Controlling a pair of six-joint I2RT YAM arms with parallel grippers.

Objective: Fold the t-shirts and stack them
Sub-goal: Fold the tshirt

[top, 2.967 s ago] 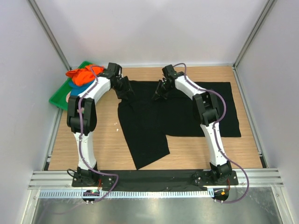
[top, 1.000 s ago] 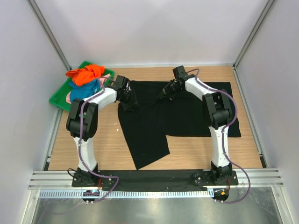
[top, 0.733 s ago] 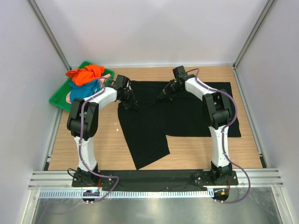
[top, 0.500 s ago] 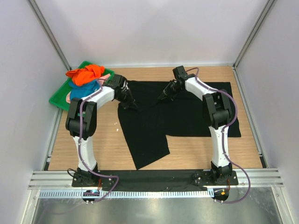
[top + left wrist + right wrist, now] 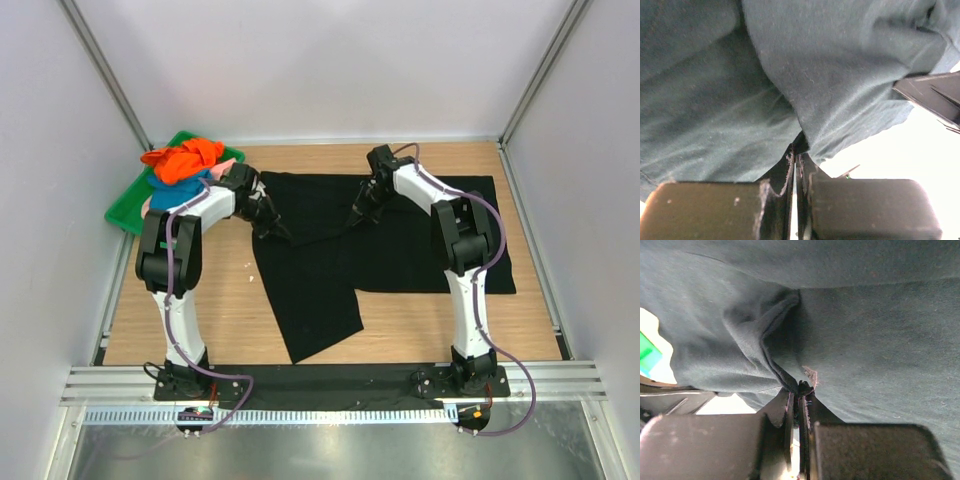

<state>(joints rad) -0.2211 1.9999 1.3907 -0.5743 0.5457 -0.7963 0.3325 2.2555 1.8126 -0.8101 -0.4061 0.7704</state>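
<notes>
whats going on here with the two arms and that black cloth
Two robot arms are working on a large black cloth t-shirt spread over the wooden table. The left claw is shut on a pinch of its fabric near the shirt's far left edge, and the right claw is shut on another pinch near the far middle. A heap of orange, blue and pink cloth t-shirts sits on the green plastic tray in the far left corner.

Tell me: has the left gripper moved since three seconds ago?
Yes. The left gripper, shut on the shirt, came nearer, away from the back wall.
</notes>
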